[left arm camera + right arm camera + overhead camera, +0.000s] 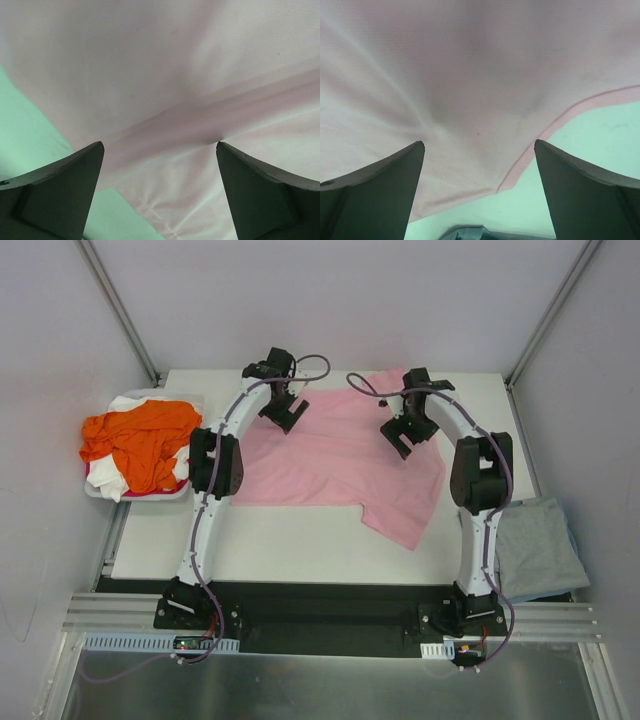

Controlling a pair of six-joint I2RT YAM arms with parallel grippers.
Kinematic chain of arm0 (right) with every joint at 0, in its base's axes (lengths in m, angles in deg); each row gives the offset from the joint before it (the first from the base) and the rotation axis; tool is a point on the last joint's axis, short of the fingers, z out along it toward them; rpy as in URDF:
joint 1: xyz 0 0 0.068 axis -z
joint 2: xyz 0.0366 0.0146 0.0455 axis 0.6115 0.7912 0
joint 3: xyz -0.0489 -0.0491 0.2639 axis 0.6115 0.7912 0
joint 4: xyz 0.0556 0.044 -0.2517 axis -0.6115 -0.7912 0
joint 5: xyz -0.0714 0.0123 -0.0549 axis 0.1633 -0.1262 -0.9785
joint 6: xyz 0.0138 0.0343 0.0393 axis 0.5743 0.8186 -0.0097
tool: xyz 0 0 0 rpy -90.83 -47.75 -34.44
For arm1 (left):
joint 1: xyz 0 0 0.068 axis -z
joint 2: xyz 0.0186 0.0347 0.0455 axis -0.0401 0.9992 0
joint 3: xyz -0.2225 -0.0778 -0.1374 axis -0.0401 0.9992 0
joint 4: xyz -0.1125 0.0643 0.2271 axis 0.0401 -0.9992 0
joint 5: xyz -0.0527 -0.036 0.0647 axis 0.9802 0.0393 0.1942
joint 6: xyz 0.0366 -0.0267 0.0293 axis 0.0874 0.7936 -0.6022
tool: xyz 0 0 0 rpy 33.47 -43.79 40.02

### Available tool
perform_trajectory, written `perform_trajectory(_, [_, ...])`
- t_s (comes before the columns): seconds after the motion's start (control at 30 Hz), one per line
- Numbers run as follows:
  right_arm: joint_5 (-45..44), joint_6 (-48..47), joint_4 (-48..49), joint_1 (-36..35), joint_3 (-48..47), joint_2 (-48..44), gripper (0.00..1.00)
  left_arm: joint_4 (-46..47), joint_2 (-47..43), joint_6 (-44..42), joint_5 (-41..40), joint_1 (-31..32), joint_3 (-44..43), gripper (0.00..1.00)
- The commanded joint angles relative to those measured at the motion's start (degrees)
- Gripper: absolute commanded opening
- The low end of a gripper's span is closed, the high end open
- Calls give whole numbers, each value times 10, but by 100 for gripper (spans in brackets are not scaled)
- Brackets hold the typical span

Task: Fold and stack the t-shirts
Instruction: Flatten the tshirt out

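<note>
White counter (300, 540) is lying flat in the middle of a pale grey enclosure, with the walls (330, 300) rising behind it and to both sides. A white bin (140, 497) is sitting at the counter's left edge. One metal post (118, 310) is slanting up from the far left corner and another post (555, 310) from the far right corner. An aluminium rail (110, 615) is running along the near side, with a black plate (330, 615) lying at its middle. A white slotted strip (130, 643) is sitting just below the rail on the left. A dull metal sheet (330, 690) is filling the bottom of the top view. In both wrist views the counter is showing greenish.
</note>
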Motion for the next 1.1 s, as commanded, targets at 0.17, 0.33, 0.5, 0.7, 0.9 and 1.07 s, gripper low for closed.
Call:
perform_trajectory(0.17, [-7,49,93,-48,118,-230,96,56,-220,26,-6,28,98,95])
perform_trajectory(0.33, [-39,25,113,-93,303,-340,96,106,-389,28,-1,60,368,92])
perform_trajectory(0.5, [-41,24,119,-104,420,-416,97,184,-531,-8,-55,96,604,92])
perform_trajectory(0.7, [-53,31,119,-104,447,-432,97,214,-561,-18,-68,96,678,92])
perform_trajectory(0.9, [-21,48,110,-109,466,-423,99,255,-571,-21,-74,95,731,91])
perform_trajectory(1.07, [-28,41,102,-124,483,-413,99,279,-587,-15,-74,96,777,91])
